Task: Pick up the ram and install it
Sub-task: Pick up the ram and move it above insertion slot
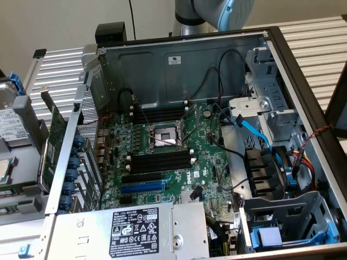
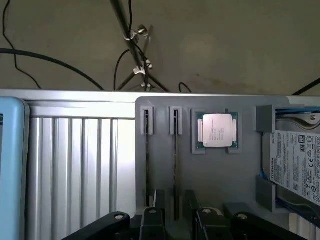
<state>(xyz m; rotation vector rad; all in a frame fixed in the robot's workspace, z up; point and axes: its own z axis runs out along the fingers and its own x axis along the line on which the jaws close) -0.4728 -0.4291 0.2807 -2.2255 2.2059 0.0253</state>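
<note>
My claw (image 2: pixel 177 222) is spread, one finger on each side of the ram (image 2: pixel 176 165), which stands on edge in its slot on the grey tray (image 2: pixel 210 175). A second stick (image 2: pixel 146 165) stands just beside it, a processor (image 2: pixel 217 130) farther off.

ram (image 2: pixel 175 165) in tray (image 2: pixel 215 175), processor (image 2: pixel 217 130) beside (drive (image 2: pixel 295 160) beyond)

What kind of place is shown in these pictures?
Probably a robotics lab bench for computer assembly: an open desktop case with its motherboard exposed, and a grey tray holding a processor and a hard drive.
</note>
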